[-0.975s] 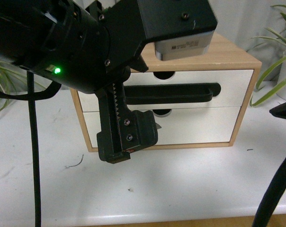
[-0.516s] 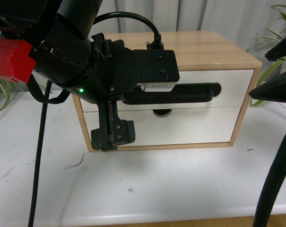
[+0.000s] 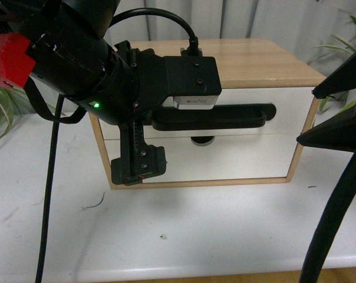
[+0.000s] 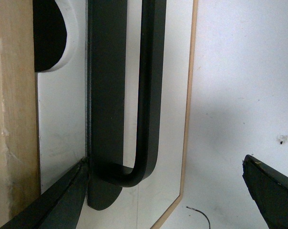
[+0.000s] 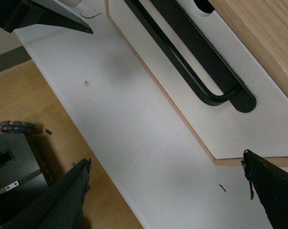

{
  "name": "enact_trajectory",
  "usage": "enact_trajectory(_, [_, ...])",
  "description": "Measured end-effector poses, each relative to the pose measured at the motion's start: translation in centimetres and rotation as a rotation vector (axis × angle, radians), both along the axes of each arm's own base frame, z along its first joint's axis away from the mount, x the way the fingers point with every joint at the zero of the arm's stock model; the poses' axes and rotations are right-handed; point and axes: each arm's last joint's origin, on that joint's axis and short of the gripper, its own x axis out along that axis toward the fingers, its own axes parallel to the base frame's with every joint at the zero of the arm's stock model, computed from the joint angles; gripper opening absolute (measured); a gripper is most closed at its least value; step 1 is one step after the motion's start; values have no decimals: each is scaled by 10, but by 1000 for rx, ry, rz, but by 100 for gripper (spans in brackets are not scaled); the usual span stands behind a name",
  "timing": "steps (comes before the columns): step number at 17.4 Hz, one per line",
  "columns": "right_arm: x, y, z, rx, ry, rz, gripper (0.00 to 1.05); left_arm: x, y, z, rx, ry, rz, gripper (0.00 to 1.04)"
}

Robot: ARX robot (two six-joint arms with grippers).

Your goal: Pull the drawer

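The drawer is the upper one of a wooden cabinet, white-fronted with a long black bar handle. My left gripper is open, turned upright, right at the handle's left end. In the left wrist view that bent end of the handle lies between the fingers, close to the one near the cabinet's top; the notch shows beyond. My right gripper hangs open by the cabinet's right side. In the right wrist view the handle's other end is well ahead of the right gripper, untouched.
A plain white lower drawer sits under the handled one. The cabinet stands on a white table whose front edge is near the camera. Plants flank the cabinet on both sides. A black cable hangs at the left.
My left arm has moved away from the camera toward the cabinet, bringing its gripper up to the handle's left end. The right gripper has come in from the right edge toward the cabinet.
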Motion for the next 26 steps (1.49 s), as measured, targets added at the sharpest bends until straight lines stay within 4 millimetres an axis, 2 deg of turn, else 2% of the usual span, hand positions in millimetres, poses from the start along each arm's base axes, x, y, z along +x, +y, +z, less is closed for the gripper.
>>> enact_trajectory(3, [2, 0, 4, 14, -12, 7, 98, -1, -2, 1, -29, 16, 0, 98])
enact_trajectory(6, [2, -4, 5, 12, -14, -3, 98, -11, -14, -2, -46, 78, -50, 98])
enact_trajectory(11, [3, -5, 5, 11, -16, -7, 98, -9, -13, -7, -33, 62, -49, 98])
enact_trajectory(15, [4, -3, 2, 7, -7, 0, 98, -1, -8, -20, 24, 38, -36, 98])
enact_trajectory(16, [12, -2, -3, -6, -4, 4, 98, 2, -7, -21, 20, 32, -32, 98])
enact_trajectory(17, [28, 8, -19, -29, 28, 38, 98, 4, -6, -22, 9, 43, -37, 98])
enact_trajectory(19, [44, 19, -23, -41, 34, 80, 98, 5, -3, -20, 0, 55, -40, 98])
enact_trajectory(26, [66, 38, -39, -50, 57, 145, 98, 5, -5, -19, 30, 52, -55, 98])
